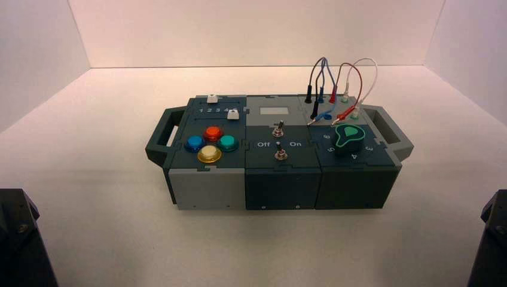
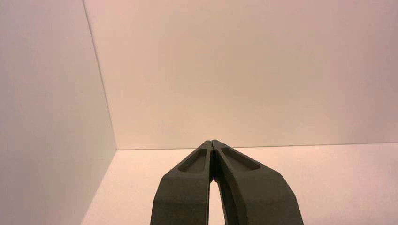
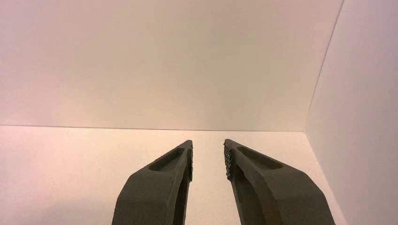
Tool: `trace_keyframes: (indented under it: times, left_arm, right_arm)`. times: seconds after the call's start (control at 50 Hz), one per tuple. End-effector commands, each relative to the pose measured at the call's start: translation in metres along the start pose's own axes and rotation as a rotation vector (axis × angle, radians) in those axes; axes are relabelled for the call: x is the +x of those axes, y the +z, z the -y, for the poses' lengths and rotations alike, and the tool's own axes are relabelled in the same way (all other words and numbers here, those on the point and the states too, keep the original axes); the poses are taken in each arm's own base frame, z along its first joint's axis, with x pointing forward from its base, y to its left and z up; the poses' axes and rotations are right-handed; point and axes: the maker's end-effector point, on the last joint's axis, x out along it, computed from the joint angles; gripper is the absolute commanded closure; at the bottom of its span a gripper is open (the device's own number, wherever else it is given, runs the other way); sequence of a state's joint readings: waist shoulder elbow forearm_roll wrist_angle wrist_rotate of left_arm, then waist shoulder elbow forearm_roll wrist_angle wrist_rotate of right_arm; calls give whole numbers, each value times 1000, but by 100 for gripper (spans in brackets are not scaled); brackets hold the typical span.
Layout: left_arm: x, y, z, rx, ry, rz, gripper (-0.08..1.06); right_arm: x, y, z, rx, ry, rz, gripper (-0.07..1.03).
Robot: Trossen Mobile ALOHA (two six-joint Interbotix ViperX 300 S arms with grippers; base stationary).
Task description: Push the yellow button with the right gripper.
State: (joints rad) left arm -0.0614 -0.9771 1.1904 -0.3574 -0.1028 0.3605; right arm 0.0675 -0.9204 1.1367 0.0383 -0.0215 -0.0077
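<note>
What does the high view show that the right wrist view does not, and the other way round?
Only the high view: the box, with its yellow button, blue button, orange-red button, green button, black knob and wires.

Only the right wrist view: the right gripper, its two fingertips apart with nothing between them.

Both: the pale back wall, the right side wall and the pale tabletop.

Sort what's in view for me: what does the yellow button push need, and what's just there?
For the job:
- yellow button
- right gripper, open, away from the box

Just there:
- blue button, red button, green button
- two sliders, two toggle switches
- knob, wires
- left gripper, parked, shut
</note>
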Motion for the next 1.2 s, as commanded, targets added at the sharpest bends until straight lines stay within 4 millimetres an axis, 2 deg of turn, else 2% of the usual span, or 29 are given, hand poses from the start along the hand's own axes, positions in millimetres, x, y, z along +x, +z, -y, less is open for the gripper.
trace_keyframes:
  times: [0.02,0.4,0.88,1.04,1.2]
  left_arm:
    - [1,7,-1,6,7,18,101]
    - [1,8,-1,5,3,17,101]
    - [3,28,8,3,-48,-26,101]
    - [2,32,17,7,-97,-105,101]
    - [1,23,26,10,-149,-214,101]
  right_arm:
    - [1,9,1,5,-4,25,59]
    - [1,9,1,7,-3,23,59]
    - [-1,22,-7,28,24,-65,59]
    - [2,23,-18,22,63,-125,59]
    - [6,21,-44,24,149,-214,59]
